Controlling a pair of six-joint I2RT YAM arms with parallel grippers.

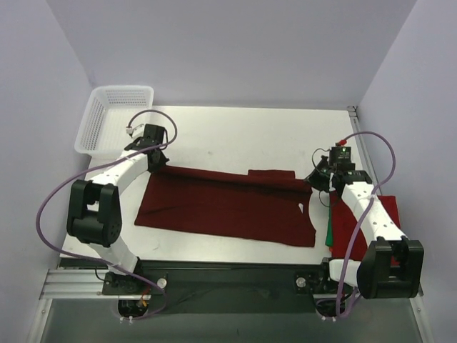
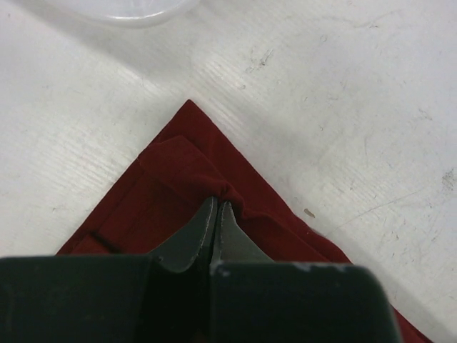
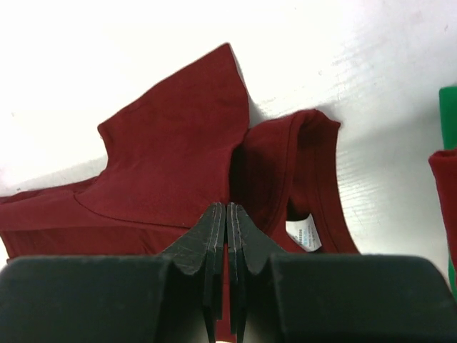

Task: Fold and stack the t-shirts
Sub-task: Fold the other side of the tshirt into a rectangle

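Note:
A dark maroon t-shirt (image 1: 221, 207) lies flat across the table's middle as a long folded band. My left gripper (image 1: 160, 161) is at its far left corner, shut on a pinched ridge of the maroon cloth (image 2: 178, 179) at the tips (image 2: 217, 204). My right gripper (image 1: 315, 179) is at the far right end by the collar, shut (image 3: 226, 207) with maroon cloth (image 3: 171, 150) showing between its fingers. A brighter red t-shirt (image 1: 350, 221) lies under the right arm, with a green t-shirt (image 1: 329, 232) peeking out beneath it.
A white mesh basket (image 1: 114, 118) stands at the far left corner of the table, close behind my left gripper. The collar's white label (image 3: 303, 232) faces up. The green cloth (image 3: 448, 114) and the red cloth (image 3: 444, 193) edge the right wrist view.

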